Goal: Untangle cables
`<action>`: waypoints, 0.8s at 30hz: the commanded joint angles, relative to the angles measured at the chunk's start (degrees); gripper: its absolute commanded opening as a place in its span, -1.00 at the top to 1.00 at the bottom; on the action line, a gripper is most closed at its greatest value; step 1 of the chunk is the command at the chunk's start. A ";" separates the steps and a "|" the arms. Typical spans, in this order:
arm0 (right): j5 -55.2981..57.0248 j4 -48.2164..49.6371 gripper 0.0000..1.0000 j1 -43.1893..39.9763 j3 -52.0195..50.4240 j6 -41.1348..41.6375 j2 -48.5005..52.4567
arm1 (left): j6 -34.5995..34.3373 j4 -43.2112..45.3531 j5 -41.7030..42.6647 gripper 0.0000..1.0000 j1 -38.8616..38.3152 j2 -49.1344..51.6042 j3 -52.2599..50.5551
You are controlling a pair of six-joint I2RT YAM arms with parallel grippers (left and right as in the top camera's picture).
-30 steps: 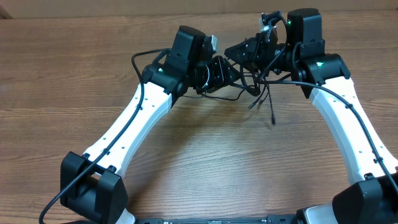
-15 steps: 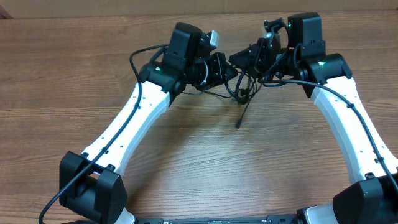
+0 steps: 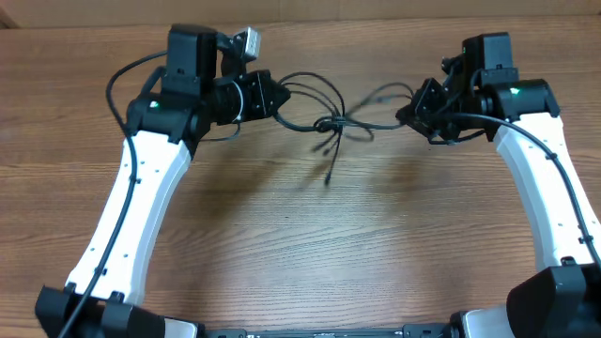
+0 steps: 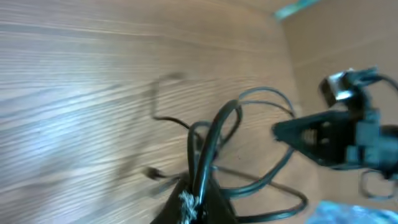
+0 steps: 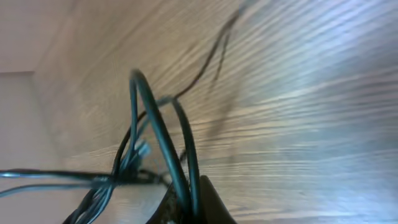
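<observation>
The cables (image 3: 333, 122) are thin black cords stretched in the air between my two grippers, knotted together near the middle, with one loose end (image 3: 330, 169) dangling toward the table. My left gripper (image 3: 278, 99) is shut on cable loops at the left end; the left wrist view shows the cords (image 4: 214, 134) pinched between its fingers. At the right end my right gripper (image 3: 411, 111) is shut on other cable strands, and the right wrist view shows two cords (image 5: 168, 143) clamped in its jaws. The tangle (image 5: 127, 171) hangs beyond them.
A wooden table (image 3: 310, 244) lies below both arms. Its far edge (image 3: 310, 19) runs along the top of the overhead view. Thicker black wires (image 3: 131, 80) run along the white arm links.
Both arms have swung apart, left arm to the left and right arm to the right. The bunched cables are now drawn out into a taut span with a knot in the middle.
</observation>
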 commanded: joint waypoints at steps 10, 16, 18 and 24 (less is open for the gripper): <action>-13.57 -3.65 0.24 -7.48 1.36 -21.55 -0.98 | 14.97 -4.87 -2.49 0.92 0.39 -5.77 0.11; -17.66 -4.83 -0.36 -1.22 4.90 -29.73 -2.54 | 10.32 -4.66 -1.36 0.92 -1.20 -5.77 0.11; -17.64 -4.42 -0.37 1.90 6.56 -31.28 -3.13 | 9.33 -4.66 -0.83 0.92 -1.22 -5.77 0.11; -17.42 -1.53 -0.38 10.82 5.99 -34.84 -2.36 | 7.74 -3.15 4.09 0.92 -0.17 -5.79 0.76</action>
